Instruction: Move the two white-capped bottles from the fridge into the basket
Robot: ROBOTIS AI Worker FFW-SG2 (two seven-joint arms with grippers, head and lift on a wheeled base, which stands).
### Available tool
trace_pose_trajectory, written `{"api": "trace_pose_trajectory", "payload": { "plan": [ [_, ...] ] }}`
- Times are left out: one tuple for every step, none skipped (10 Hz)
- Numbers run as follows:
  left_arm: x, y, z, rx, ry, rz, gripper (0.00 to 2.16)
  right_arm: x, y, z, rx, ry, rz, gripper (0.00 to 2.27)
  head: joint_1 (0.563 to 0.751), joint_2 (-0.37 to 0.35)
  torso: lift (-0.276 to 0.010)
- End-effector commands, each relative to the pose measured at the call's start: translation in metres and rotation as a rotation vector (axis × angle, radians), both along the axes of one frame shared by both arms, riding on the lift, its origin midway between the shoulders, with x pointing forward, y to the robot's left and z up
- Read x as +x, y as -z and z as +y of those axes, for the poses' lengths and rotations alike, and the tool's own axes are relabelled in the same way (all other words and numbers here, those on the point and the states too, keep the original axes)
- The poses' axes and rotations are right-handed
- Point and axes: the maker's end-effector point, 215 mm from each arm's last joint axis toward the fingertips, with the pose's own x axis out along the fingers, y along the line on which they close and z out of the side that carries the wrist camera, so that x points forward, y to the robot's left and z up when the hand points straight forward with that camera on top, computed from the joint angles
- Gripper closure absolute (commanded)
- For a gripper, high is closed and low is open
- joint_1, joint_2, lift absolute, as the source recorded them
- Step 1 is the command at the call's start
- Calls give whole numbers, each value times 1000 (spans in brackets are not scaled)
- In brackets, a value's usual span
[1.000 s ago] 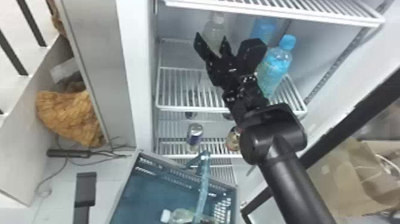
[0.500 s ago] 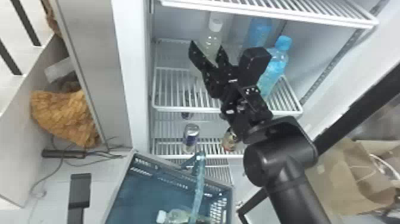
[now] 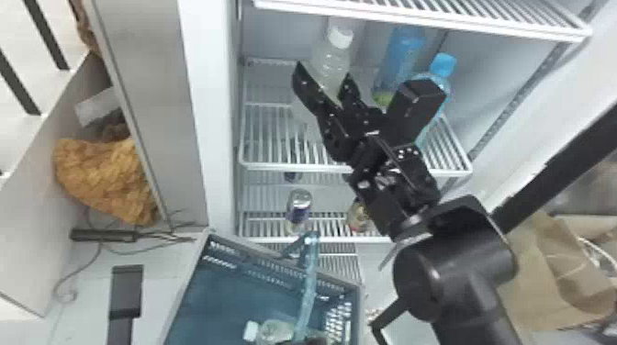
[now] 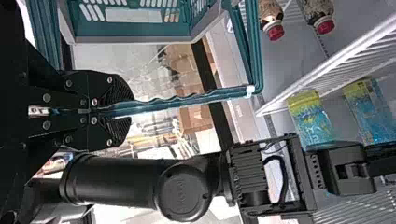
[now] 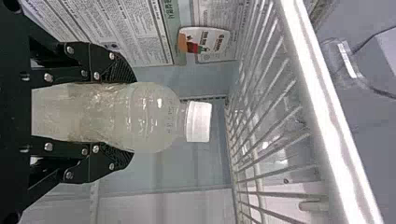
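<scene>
1. The white-capped bottle [image 3: 331,57] you were handling was in the fridge [image 3: 195,114], beyond the basket [image 3: 183,298] and higher up. It stood cap up between the fingers; whether its base touched the middle shelf [image 3: 264,166], you couldn't tell.
2. Your right gripper [image 3: 326,82] was up there too, beyond the basket, its fingers clamped on the bottle's sides, with the cap free past the fingertips.
3. Your second white-capped bottle [image 3: 275,331] was already inside the basket, lying on its side, partly under the basket's handle [image 3: 308,289].
4. Your left gripper [image 3: 313,341] was at the basket, its fingers together on that handle, which ran out from between them.
5. Beyond the basket and to its right, you had a blue-capped bottle [image 3: 443,66] upright on the middle shelf, partly behind the right gripper. Another blue bottle [image 3: 404,50] stood just beside it.
6. Just beyond the basket's far rim, a can [image 3: 299,211] stood on a lower shelf [image 3: 330,239].
7. Well to the right of the basket, you could see a brown paper bag [image 3: 546,280]. To the left were an ochre cloth [image 3: 105,176] and, nearer, a black power strip [image 3: 103,235] with cables.
</scene>
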Motion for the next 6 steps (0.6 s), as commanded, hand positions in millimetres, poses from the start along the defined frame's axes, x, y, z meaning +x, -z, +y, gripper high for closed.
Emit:
{"api": "trace_pose_trajectory", "payload": {
  "plan": [
    [1, 1, 2, 1, -9, 4, 1194, -15, -1, -4, -1, 2, 16, 863, 695, -189, 0],
    [0, 0, 1, -2, -7, 2, 1194, -25, -3, -4, 2, -2, 16, 863, 695, -192, 0],
    [0, 0, 1, -2, -7, 2, 1194, -35, -9, -3, 2, -7, 19, 863, 695, -196, 0],
    [1, 0, 2, -1, -8, 1, 1194, -45, -14, -5, 2, -8, 14, 863, 695, -200, 0],
    [2, -1, 1, -4, -12, -1, 1194, -55, -19, -8, 3, -8, 9, 863, 695, -205, 0],
    [2, -1, 2, -3, -13, -1, 1194, -64, -23, -11, 6, -4, 9, 863, 695, -211, 0]
  ]
}}
